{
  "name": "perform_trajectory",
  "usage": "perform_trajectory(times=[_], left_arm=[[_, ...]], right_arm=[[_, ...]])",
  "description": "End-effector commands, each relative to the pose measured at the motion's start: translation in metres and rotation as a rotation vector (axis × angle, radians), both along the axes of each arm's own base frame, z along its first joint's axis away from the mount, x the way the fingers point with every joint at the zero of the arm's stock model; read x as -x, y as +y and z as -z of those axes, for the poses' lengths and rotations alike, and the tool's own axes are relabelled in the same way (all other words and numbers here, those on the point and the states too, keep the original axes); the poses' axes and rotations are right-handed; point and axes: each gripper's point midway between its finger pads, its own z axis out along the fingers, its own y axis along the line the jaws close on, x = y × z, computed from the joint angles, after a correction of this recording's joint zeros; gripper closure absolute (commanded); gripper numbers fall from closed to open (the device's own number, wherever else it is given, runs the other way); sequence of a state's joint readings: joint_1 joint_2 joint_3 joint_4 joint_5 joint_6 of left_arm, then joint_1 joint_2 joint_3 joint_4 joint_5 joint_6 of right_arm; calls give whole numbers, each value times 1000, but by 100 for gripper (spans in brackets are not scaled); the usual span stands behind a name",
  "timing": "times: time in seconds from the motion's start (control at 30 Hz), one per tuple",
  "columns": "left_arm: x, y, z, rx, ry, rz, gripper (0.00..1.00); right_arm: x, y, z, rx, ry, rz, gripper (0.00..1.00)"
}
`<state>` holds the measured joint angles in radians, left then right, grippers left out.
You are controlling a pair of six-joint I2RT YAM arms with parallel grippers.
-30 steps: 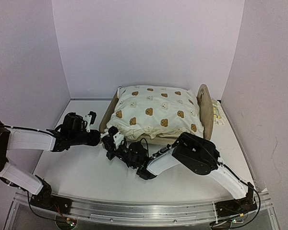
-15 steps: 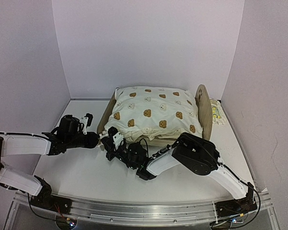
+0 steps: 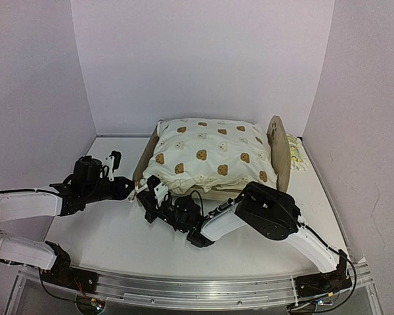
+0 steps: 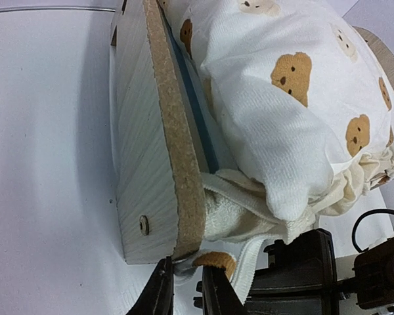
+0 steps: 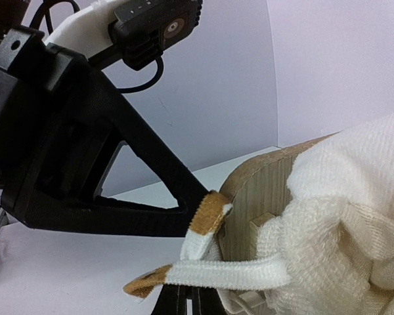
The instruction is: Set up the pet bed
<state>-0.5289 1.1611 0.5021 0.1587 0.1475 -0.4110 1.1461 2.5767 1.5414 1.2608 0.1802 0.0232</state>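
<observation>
The left pincer has pulled back to the left, closing on the brown tip of a strap, maybe ready to tie. The right pincer is clenched tight on a white strap. The bed sits far back on the desk, under the cushion.

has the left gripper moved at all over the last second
Yes. The left black two-finger gripper has drawn back to the left in the top view, closer to the left wall and slightly away from the light-wood pet bed.
</observation>
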Motion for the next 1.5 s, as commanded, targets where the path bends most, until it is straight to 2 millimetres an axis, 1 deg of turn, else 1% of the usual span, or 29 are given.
perform_trajectory(times=[0.0, 0.07, 0.17, 0.2, 0.23, 0.33, 0.4, 0.67, 0.8, 0.93, 1.07, 1.13, 1.37, 1.47], left_arm=[[-4, -9, -13, 31, -53, 35, 85], [-5, -10, -12, 27, -52, 36, 87], [-6, -10, -10, 28, -51, 37, 96], [-6, -10, -8, 27, -50, 36, 99], [-6, -10, -8, 28, -50, 34, 100], [-7, -8, -7, 29, -51, 18, 100], [-9, -5, -8, 25, -58, 1, 100], [-9, -3, -8, 32, -60, -16, 100], [-7, -2, -11, 40, -64, -16, 100], [-7, -2, -13, 42, -65, -15, 100], [-7, -3, -15, 45, -67, -12, 100], [-7, -3, -15, 45, -68, -11, 100], [-6, -4, -19, 46, -71, -4, 100], [-5, -3, -18, 43, -70, -4, 100]], right_arm=[[7, 2, -29, -58, -13, -22, 99], [7, 2, -30, -59, -15, -20, 99], [7, 2, -32, -62, -17, -19, 98], [6, 1, -32, -61, -17, -18, 97], [6, 1, -32, -59, -17, -15, 94], [6, -3, -30, -49, -15, 0, 85], [5, -8, -28, -35, -15, 16, 81], [10, -28, -17, 26, -3, 38, 69], [13, -38, -17, 81, -52, 57, 62], [10, -46, -7, 160, -78, 95, 57], [1, -45, 12, 274, -68, 132, 53], [-1, -43, 24, 328, -55, 137, 51], [-14, -37, 37, 395, -78, 183, 50], [-21, -33, 37, 406, -90, 198, 50]])
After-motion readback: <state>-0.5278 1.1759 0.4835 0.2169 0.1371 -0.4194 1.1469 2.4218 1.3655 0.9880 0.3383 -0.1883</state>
